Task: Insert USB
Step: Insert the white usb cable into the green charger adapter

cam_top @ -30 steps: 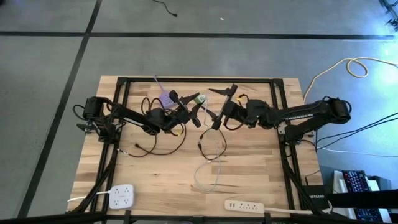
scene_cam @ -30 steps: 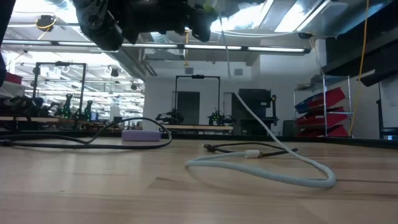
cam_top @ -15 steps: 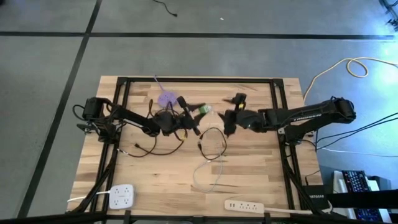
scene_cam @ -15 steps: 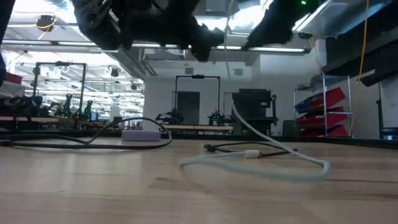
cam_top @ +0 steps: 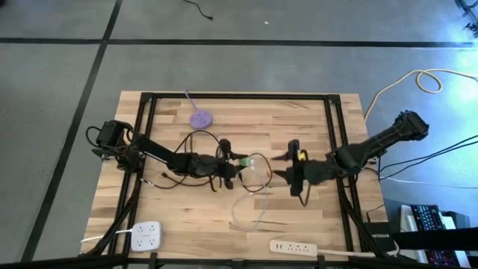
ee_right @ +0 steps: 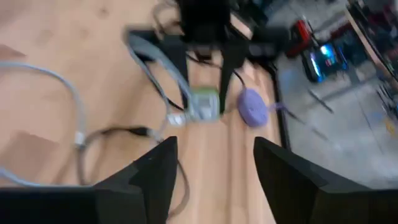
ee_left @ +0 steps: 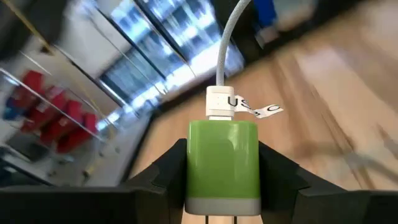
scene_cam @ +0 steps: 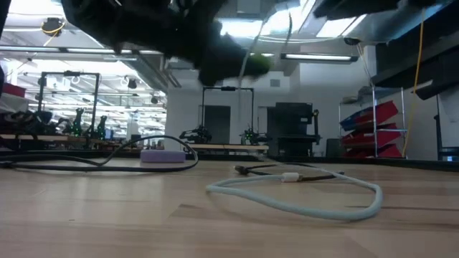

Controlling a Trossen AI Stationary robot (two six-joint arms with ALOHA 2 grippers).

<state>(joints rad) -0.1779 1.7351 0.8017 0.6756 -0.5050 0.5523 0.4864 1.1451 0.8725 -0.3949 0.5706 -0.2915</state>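
Note:
A green charger block (ee_left: 224, 168) with a white USB plug (ee_left: 219, 102) in its end sits in my left gripper (ee_left: 222, 149), above the table's middle (cam_top: 243, 161). The plug's white cable (cam_top: 252, 203) runs down and loops on the wood (scene_cam: 301, 195). In the low view the charger (scene_cam: 258, 64) hangs well above the table. My right gripper (ee_right: 214, 146) is open, holds nothing and stands to the charger's right (cam_top: 287, 170). From its wrist view the charger (ee_right: 204, 104) shows farther off. My left gripper pinches the green charger by its two opposite side faces (ee_left: 196, 155), one finger on each. The plug end points away from the wrist and the end with the prongs (ee_left: 211, 218) lies back between the fingers. The charger is lifted clear of the table, and the cable trails from it slack.
A black cable (cam_top: 183, 161) coils under the left arm. A purple disc (cam_top: 200, 118) lies near the far edge. A white power block (cam_top: 146, 235) and a white power strip (cam_top: 293, 246) lie at the near edge. Black frame rails (cam_top: 334, 134) run along the table's sides.
My left gripper has carried the green charger from near the purple disc toward the table's near edge, and lower. My right gripper has drawn away from the charger, toward the right and near edges. The white cable's loop on the table has shifted a little.

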